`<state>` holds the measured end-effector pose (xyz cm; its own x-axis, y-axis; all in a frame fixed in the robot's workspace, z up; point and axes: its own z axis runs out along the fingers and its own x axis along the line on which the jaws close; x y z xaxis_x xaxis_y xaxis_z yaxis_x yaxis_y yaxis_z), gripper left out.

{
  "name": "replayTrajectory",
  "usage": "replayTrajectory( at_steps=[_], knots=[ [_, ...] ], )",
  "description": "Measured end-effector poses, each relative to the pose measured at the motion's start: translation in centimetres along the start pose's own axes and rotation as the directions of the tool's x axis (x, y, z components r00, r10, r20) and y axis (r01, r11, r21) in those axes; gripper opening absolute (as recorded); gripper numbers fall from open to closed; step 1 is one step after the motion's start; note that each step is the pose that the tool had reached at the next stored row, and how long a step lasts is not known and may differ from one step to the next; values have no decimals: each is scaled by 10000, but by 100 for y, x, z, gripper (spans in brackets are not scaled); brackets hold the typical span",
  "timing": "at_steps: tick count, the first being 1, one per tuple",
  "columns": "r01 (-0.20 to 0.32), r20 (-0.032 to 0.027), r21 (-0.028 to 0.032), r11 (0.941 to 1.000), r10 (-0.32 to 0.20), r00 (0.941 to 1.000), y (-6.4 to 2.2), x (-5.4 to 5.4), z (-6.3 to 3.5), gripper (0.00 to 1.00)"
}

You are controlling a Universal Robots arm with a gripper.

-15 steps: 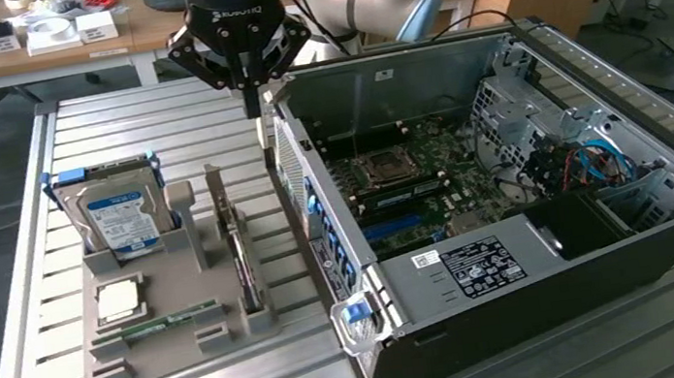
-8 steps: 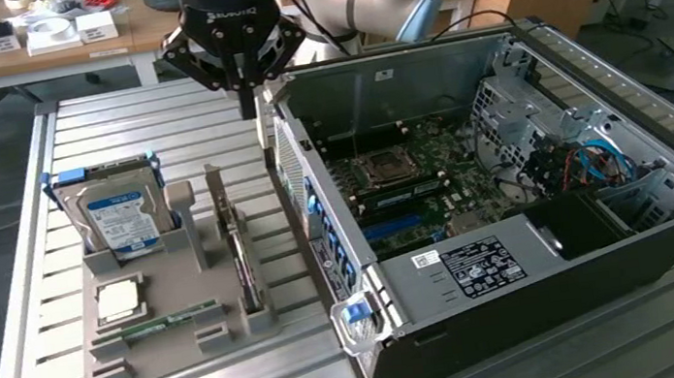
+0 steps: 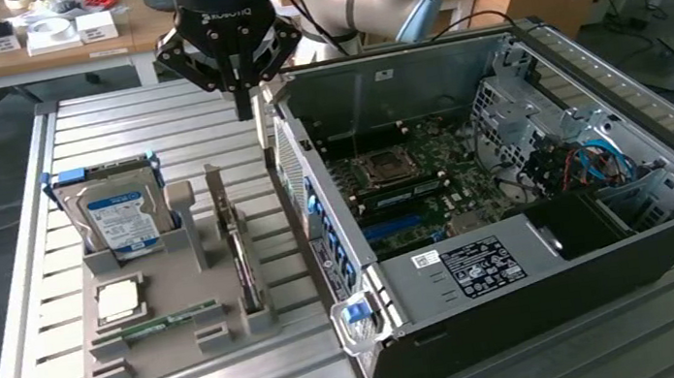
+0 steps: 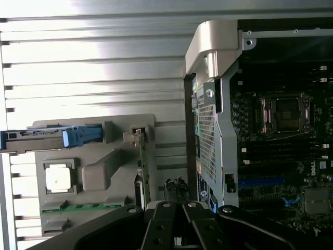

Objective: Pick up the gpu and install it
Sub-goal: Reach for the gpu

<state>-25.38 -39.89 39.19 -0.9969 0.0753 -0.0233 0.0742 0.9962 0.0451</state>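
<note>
Exterior view: The fingers (image 3: 243, 99) are seen pressed together, pointing down, with nothing held between them. They hang above the slatted metal table (image 3: 133, 128), near the far corner of the open computer case (image 3: 656, 235). The gpu (image 3: 243, 270) is stood on edge in a slot of the grey tray (image 3: 152, 365), on the side of the tray nearest the case, below the fingers and apart from them. A hard drive (image 3: 119, 218) with a blue-white label is held upright at the tray's far end. A processor chip (image 3: 117, 301) is laid flat and a memory stick (image 3: 171, 318) stands on its long edge in the tray. The motherboard (image 3: 413, 169) is exposed inside the case.

Wrist view: The fingers (image 4: 158, 229) are seen closed and empty. The gpu (image 4: 142, 166) is seen edge-on as a thin green strip in the tray (image 4: 104, 172), just beside the case (image 4: 218, 109). The hard drive (image 4: 52, 138), processor chip (image 4: 57, 178) and memory stick (image 4: 83, 207) are seated in the tray. The table (image 4: 93, 62) is lit brightly.
</note>
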Motion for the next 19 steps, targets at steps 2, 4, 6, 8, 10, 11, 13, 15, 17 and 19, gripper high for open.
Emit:
replayTrajectory(
  at_steps=[2, 4, 6, 8, 10, 11, 13, 15, 17, 19],
  knots=[
    [0, 0, 0, 10000, 0, 10000, 0, 0, 0, 11],
    [0, 0, 0, 10000, 0, 10000, 0, 0, 0, 11],
    [0, 0, 0, 10000, 0, 10000, 0, 0, 0, 11],
    [0, 1, -1, 10000, 0, 10000, 0, 2, 1, 11],
    [-2, 0, 0, 10000, 2, 10000, -1, 11, 0, 11],
    [-2, 0, 1, 10000, 2, 10000, -1, 20, 0, 11],
    [0, 1, 0, 10000, 0, 10000, -3, 43, 1, 11],
    [0, 0, 0, 10000, 0, 10000, -6, 72, 1, 11],
    [0, 1, -1, 10000, 0, 10000, -8, 103, 2, 11],
    [0, 0, 0, 10000, 0, 10000, -10, 136, 1, 11]
  ],
)
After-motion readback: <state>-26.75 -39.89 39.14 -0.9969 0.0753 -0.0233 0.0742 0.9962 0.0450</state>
